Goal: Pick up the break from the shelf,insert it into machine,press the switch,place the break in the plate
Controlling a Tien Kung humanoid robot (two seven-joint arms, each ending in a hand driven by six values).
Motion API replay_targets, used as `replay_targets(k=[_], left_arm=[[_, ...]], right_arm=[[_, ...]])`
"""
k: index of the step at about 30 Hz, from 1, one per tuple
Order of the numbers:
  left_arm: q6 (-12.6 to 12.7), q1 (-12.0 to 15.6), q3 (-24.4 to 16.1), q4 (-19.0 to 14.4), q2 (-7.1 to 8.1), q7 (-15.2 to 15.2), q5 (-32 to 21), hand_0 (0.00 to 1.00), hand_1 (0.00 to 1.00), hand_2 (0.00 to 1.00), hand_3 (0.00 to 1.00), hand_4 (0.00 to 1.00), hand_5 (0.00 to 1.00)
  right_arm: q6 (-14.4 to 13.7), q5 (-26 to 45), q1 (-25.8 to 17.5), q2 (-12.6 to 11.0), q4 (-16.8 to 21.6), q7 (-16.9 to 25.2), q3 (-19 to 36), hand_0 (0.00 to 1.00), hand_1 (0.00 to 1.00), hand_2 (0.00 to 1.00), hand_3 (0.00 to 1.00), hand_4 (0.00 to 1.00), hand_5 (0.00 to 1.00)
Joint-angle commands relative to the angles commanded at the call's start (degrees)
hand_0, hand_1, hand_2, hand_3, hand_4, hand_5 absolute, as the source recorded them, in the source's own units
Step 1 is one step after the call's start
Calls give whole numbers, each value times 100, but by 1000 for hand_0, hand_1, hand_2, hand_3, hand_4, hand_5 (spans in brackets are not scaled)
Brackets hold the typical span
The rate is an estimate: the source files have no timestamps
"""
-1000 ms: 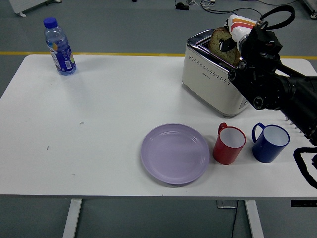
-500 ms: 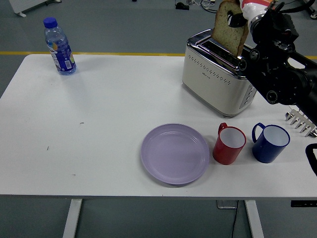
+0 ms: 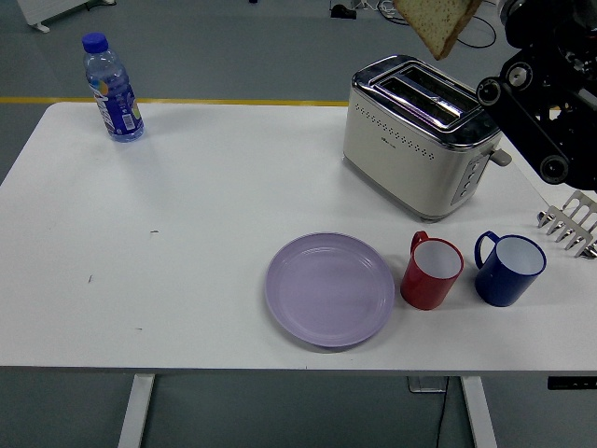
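- Right hand itself sat beyond the top edge of the head view; only its black arm (image 3: 550,103) showed at the upper right, so whether the fingers were closed could not be told.
- Bread slice (image 3: 437,21) hung in the air at the top edge, above the toaster (image 3: 415,140) and clear of its slots, just left of the arm.
- Its upper part was cut off by the frame; the visible corner pointed down and slightly right, toward the toaster's far end.
- Both toaster slots lay open and bare.
- Purple plate (image 3: 329,289) lay near the bench's (image 3: 187,233) front edge, with open bench between it and the toaster.
- Red cup (image 3: 432,273) stood just right of the plate, blue cup (image 3: 508,269) beside it.
- Metal rack (image 3: 571,224) sat at the right edge.
- Water bottle (image 3: 112,87) stood at the far left corner, well apart.
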Motion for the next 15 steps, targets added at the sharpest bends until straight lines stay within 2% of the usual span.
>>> replay_targets(k=[1,5,9,15], left_arm=[[-1,0,-4,0,-2,1,3,602,445,416,541,287,912],[-1,1,-1,0,-5,2,-5,602,445,416,541,287,912],[2,11,-17,0,-21,4,-10,603,447,418,541,287,914],[-2,18,-34,0,-37,9,-14,604,449,421,540,285,916]], right_arm=[[-11,160,-35,-38,105,-4,7,86,202,335,489,520,2],[-38,688,-109,-119,371,-9,12,86,202,335,489,520,2],[-121,1486,-298,-289,918,14,-23,83,195,333,489,514,2],[-189,2504,-488,-389,1333,98,-91,86,196,330,490,522,2]])
